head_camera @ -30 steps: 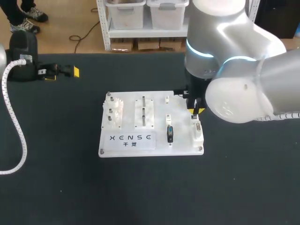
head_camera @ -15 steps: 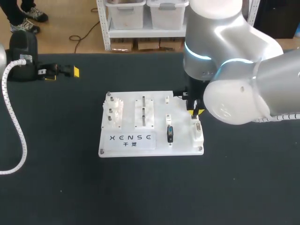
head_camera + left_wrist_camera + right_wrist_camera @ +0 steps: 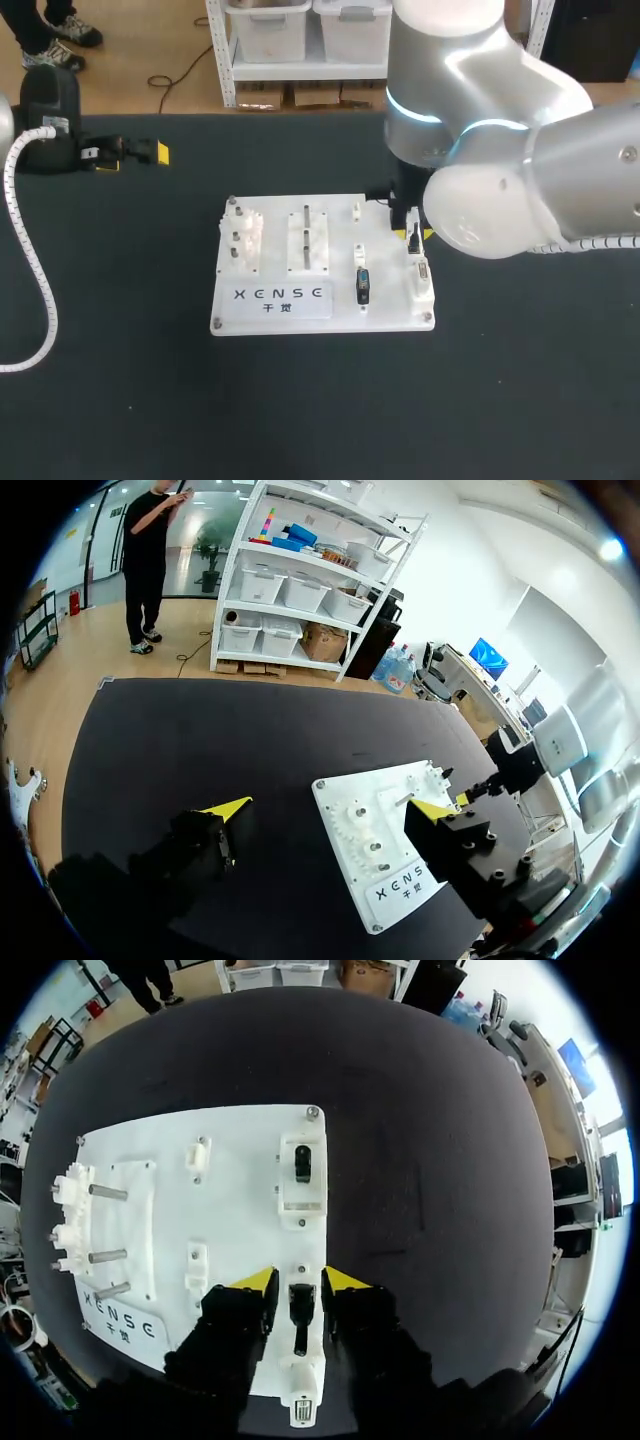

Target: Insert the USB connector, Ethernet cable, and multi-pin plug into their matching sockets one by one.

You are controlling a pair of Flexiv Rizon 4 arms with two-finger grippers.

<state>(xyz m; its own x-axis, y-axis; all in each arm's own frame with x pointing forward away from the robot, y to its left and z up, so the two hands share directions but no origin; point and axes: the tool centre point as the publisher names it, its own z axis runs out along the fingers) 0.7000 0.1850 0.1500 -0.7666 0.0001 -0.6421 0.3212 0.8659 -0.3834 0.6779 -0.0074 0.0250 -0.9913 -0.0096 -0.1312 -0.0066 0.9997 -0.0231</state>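
- Two arms: my right gripper (image 3: 298, 1282) is over the right side of the one white board (image 3: 270, 310), fingers barely parted, holding nothing; left gripper (image 3: 332, 806) far left, wide open.
- Three dark connectors aboard: middle connector (image 3: 300, 1303) between those right fingers, far connector (image 3: 303, 1163), left connector (image 3: 363, 285).

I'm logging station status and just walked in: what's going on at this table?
The right gripper is down over the white board, straddling a black plug that sits in a socket block at the board's right edge. I cannot tell whether it grips the plug. A second black plug sits in the neighbouring block. The left gripper is open and empty, off to the board's side.
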